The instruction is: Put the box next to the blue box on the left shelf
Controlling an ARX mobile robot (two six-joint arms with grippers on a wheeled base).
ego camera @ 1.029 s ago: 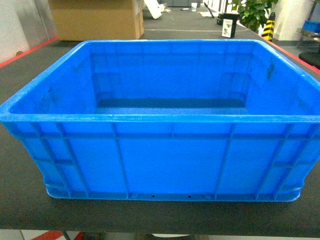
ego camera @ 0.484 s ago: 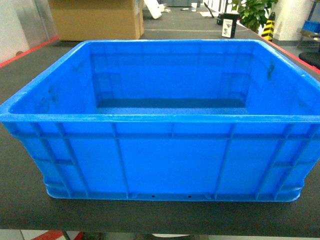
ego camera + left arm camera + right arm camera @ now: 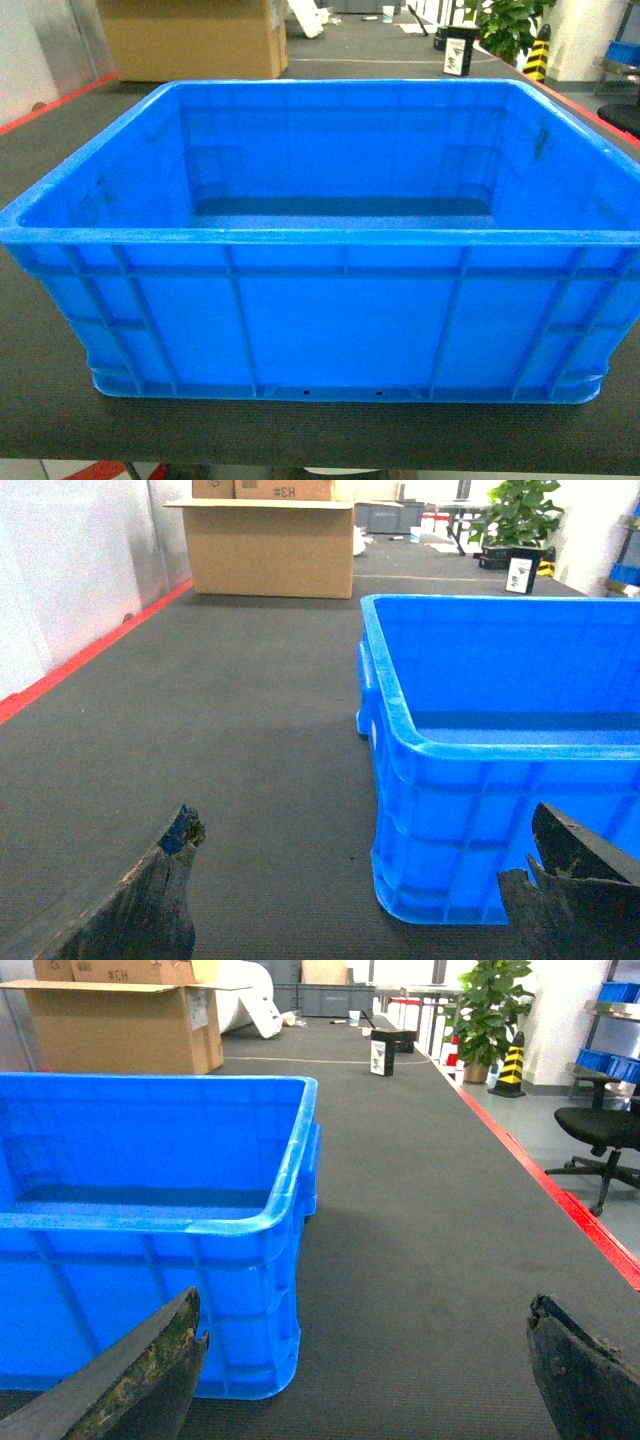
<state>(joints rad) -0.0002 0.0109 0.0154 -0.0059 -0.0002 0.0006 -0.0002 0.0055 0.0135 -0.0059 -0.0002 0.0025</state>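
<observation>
The box (image 3: 330,320) is a large open-top bright blue crate with ribbed walls, standing empty on a dark mat and filling the head view. Neither gripper shows in the head view. In the left wrist view my left gripper (image 3: 362,830) is open, low over the mat at the near left corner of the box (image 3: 470,810), its right finger in front of the box's near wall. My right gripper (image 3: 362,1305) is open at the near right corner of the box (image 3: 150,1260), with its left finger before the wall. The left shelf and the other blue box are out of view.
A big cardboard carton (image 3: 270,545) stands far back on the left. A red stripe (image 3: 90,650) edges the mat on the left, another red stripe (image 3: 560,1200) on the right. Beyond it are an office chair (image 3: 600,1130), a striped cone (image 3: 512,1060) and a potted plant (image 3: 490,1005).
</observation>
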